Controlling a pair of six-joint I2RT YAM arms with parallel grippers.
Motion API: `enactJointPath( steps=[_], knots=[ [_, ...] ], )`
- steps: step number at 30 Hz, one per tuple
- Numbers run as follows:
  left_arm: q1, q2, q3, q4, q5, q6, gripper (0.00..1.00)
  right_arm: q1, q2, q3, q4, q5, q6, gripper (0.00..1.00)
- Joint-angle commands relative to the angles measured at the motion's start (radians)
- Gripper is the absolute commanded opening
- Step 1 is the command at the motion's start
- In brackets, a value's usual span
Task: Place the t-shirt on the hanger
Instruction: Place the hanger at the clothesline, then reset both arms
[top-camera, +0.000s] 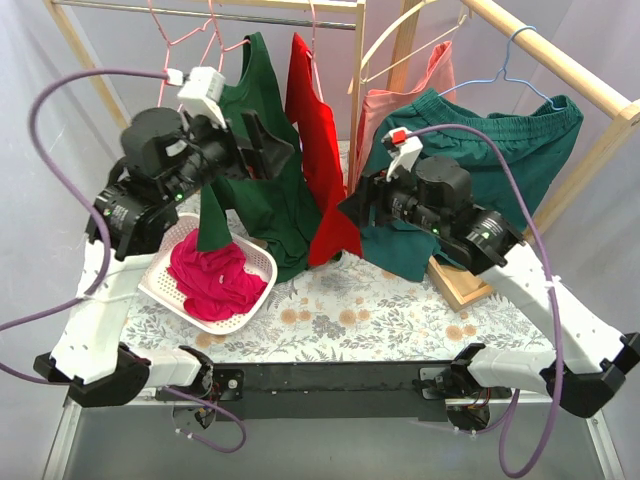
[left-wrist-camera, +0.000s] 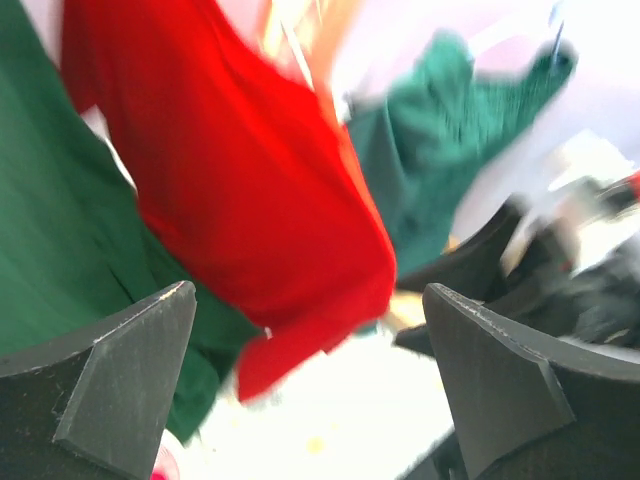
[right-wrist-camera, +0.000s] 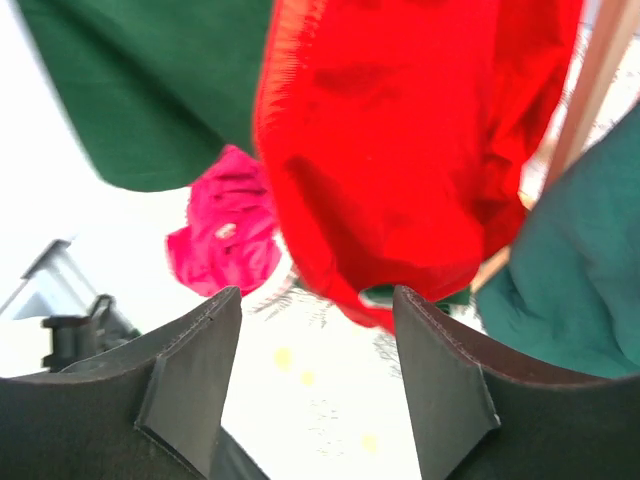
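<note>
Left gripper (left-wrist-camera: 308, 288), right gripper (right-wrist-camera: 316, 292): fingers spread, nothing held. T-shirt (top-camera: 262, 190) at 11 o'clock in top view, apparently hung on hanger (top-camera: 214, 40); red t-shirt (top-camera: 315, 140) at its 3 o'clock. Likely last step: check shoulders seated, back arms out without snagging.

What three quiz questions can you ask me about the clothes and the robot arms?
1. True or false: seen from above, the red t-shirt hangs to the right of the green t-shirt.
2. What lies in the white basket? A) a pink cloth B) a blue hanger C) green shorts
3. Fill in: the left end effector and the right end effector are both ___, with nothing between their fingers.

Key: 1 true; 2 A; 3 open.
</note>
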Motion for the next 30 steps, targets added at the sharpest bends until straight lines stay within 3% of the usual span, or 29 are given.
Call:
enactJointPath(
  steps=[1, 8, 15, 23, 30],
  knots=[
    [-0.04, -0.028, -0.142, -0.036, 0.069, -0.012, 0.98, -0.006, -0.087, -0.02, 0.053, -0.079, 0.006, 0.72],
    [-0.188, -0.159, -0.492, 0.027, -0.006, -0.119, 0.98, -0.005, -0.235, -0.195, 0.062, -0.046, 0.057, 0.73],
    [-0.399, -0.298, -0.892, 0.125, -0.149, -0.361, 0.98, -0.006, -0.334, -0.393, 0.041, -0.012, 0.109, 0.73],
    [-0.557, -0.226, -1.029, 0.118, -0.247, -0.489, 0.98, -0.005, -0.41, -0.574, 0.041, 0.017, 0.186, 0.73],
    [-0.561, -0.214, -1.052, 0.09, -0.281, -0.578, 0.98, -0.005, -0.453, -0.689, 0.041, 0.033, 0.249, 0.72]
  ],
)
